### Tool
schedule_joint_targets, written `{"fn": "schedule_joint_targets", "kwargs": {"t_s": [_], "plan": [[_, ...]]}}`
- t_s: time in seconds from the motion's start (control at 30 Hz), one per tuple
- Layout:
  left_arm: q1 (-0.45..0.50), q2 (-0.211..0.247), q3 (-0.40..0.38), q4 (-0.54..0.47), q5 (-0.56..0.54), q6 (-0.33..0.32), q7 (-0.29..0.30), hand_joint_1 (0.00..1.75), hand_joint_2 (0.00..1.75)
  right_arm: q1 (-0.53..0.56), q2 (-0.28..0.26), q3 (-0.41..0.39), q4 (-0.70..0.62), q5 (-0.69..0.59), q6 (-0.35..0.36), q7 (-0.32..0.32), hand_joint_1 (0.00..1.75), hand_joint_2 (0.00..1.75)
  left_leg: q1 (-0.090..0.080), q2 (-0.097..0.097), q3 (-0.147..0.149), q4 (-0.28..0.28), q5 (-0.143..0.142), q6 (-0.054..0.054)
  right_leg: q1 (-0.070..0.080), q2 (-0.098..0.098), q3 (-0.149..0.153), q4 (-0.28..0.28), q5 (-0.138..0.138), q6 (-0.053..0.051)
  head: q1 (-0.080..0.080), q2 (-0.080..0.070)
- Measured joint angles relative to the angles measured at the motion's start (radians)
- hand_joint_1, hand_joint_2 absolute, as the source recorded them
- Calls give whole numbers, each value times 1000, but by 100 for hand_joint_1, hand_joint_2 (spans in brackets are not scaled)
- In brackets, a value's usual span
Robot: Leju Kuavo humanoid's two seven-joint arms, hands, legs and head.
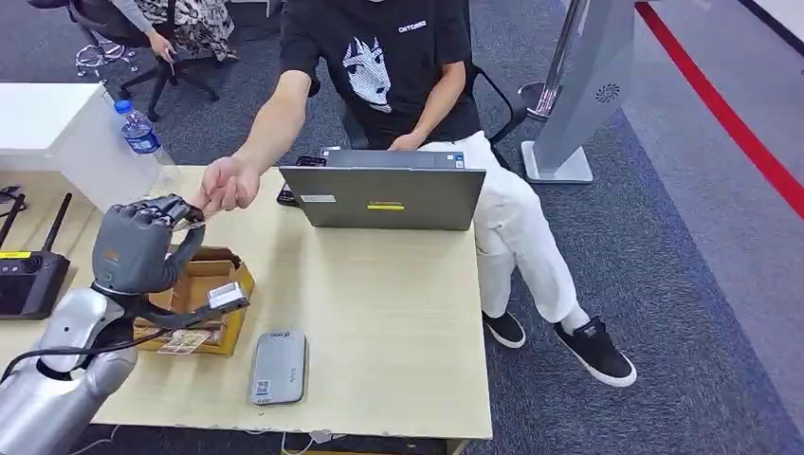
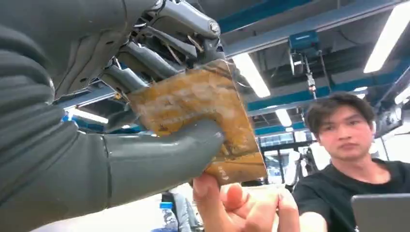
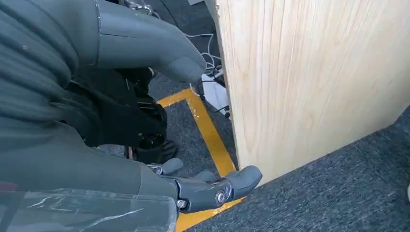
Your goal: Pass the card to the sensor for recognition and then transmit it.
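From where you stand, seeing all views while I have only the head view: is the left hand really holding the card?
Observer: Yes. In the left wrist view the left hand pinches the card between thumb and fingers.
Operator: Has the person taken hold of it?
Observer: The person's hand has fingers touching the card's free edge.
Operator: Where is the right hand?
Observer: The right hand hangs low beside the table's wooden side panel, above a yellow floor line, holding nothing.
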Motion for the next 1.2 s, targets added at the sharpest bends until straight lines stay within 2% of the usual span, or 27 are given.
{"fn": "schedule_joint_targets", "kwargs": {"t_s": [0.4, 0.53, 0.63, 0.8, 1.2], "plan": [[150, -2, 22, -90, 70, 10, -74, 0, 175, 3, 2, -6, -2, -6, 0, 0, 0, 175, 0, 0, -1, 0, 0, 0, 0, 0, -1, 0, 0, 0, 0, 0], [205, 3, 21, -108, 84, -20, -93, 0, 175, 6, 1, -13, -2, -16, 2, 1, 0, 175, 0, 0, -1, 0, 0, 0, 0, 0, -1, 0, 0, 0, 0, 0], [242, 21, 19, -115, 66, -70, -94, 0, 175, 10, 1, -18, -5, -20, 8, 3, 0, 175, 0, 0, -1, 0, 0, 0, 0, 0, -1, 0, 0, 0, 0, 0], [304, 63, 14, -115, 21, -101, -68, 0, 175, 19, 1, -38, -8, -21, 21, 3, 0, 175, 0, 0, -1, 0, 0, 0, 0, 0, -2, 0, 0, 0, 0, 0], [427, 132, 31, -100, -76, -83, 36, 0, 175, 32, 1, -79, -16, 0, 39, 16, 0, 175, 0, 0, -2, 0, 0, 0, 0, 0, -2, 0, 0, 0, 0, 0]]}}
